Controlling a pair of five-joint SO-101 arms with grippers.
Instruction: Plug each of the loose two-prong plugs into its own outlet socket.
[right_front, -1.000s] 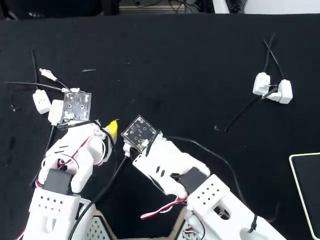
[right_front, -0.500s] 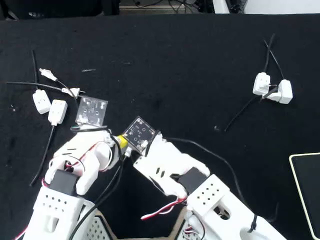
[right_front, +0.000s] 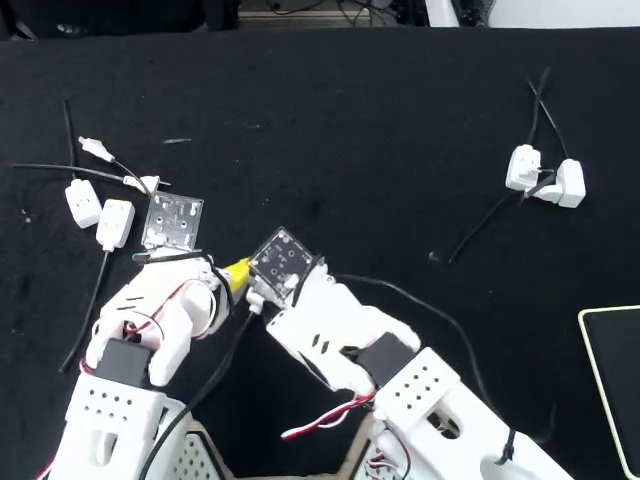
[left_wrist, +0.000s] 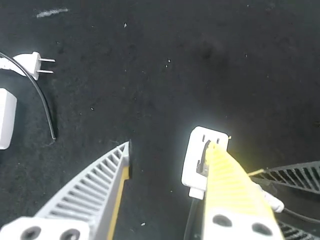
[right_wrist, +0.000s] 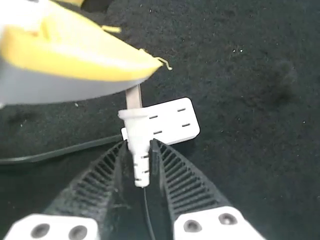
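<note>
Near the front of the black table (right_front: 380, 120), the two arms sit side by side. The right gripper (right_wrist: 138, 145) has its black fingers pinched tight on a white two-prong plug (right_wrist: 136, 131). The head of the plug is up in the air, clear of a white outlet socket (right_wrist: 172, 120), which lies flat on the table. The prongs are not in.

The left gripper (left_wrist: 167, 147) is just to the left, with its fingers spread wide and nothing held. Its yellow finger (left_wrist: 227, 182) is right over the outlet socket. Its grey finger (left_wrist: 100, 192) is off to the left.

At the right edge lies a flat dark pad (right_front: 612, 370) with a pale rim.

A bit farther back on the left lie two white blocks (right_front: 115, 222) and two small loose plugs (left_wrist: 32, 62) with two prongs, each on a thin black cord.

Far off on the right, two more white pieces (right_front: 568, 183) lie close together with black cords.
</note>
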